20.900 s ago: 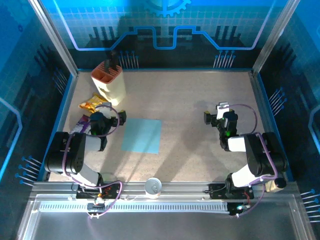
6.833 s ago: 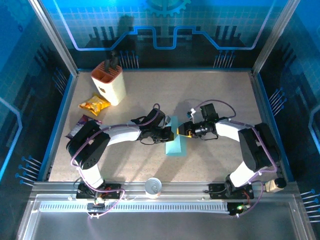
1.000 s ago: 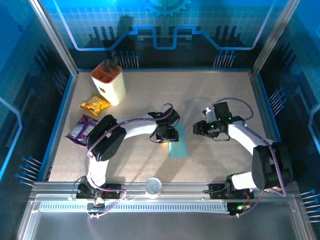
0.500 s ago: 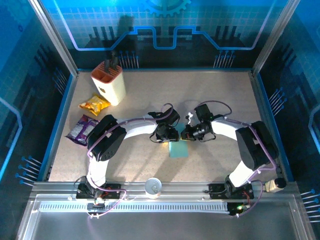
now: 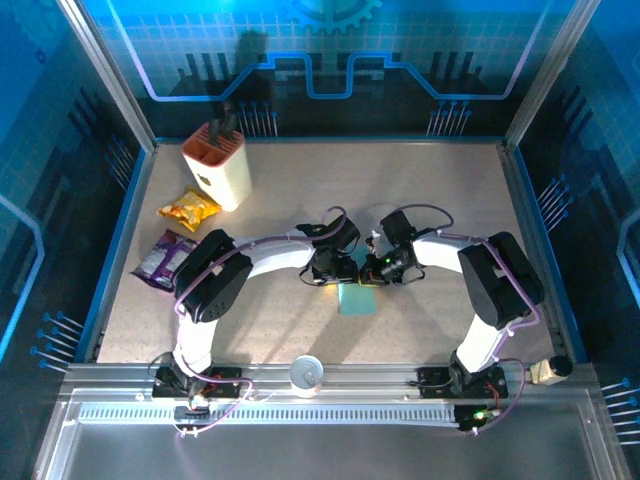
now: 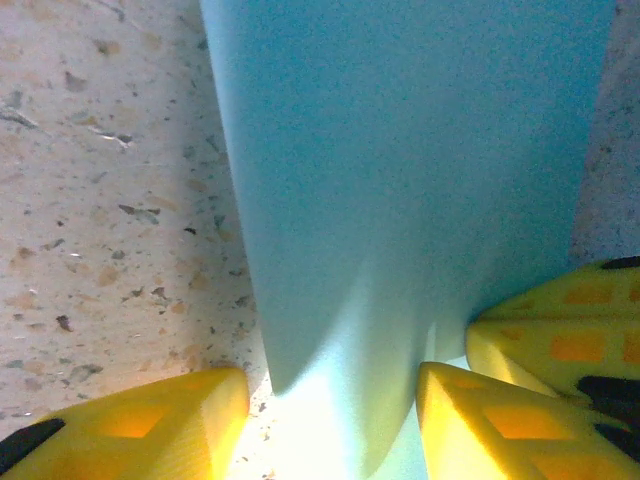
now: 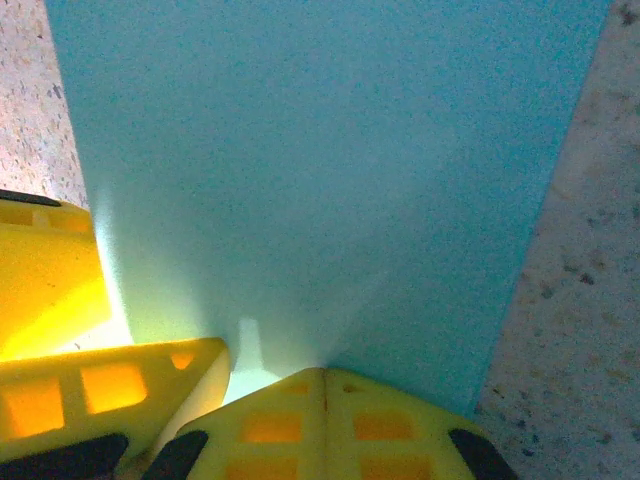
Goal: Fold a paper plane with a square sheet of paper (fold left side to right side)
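The square sheet of paper [image 5: 358,298] lies on the table mid-field, light blue and folded into a narrow upright rectangle. My left gripper [image 5: 343,270] is at its upper left edge. In the left wrist view it [image 6: 330,430] stands open: one yellow finger [image 6: 120,425] is on the table, the other is on the paper [image 6: 400,150], and the paper's left edge lies between them. My right gripper [image 5: 371,271] meets it from the right. In the right wrist view it [image 7: 325,385] is shut, its joined tips pressing down on the paper [image 7: 320,150].
A cream knife block [image 5: 217,165] stands at the back left. A yellow snack packet [image 5: 188,209] and a purple one [image 5: 165,256] lie near the left wall. A white round object [image 5: 307,373] sits on the front rail. Blue walls enclose the table.
My right gripper has swung left from open table to the top of the paper and shut there. The left gripper has moved from beside the snack packets to the paper's edge.
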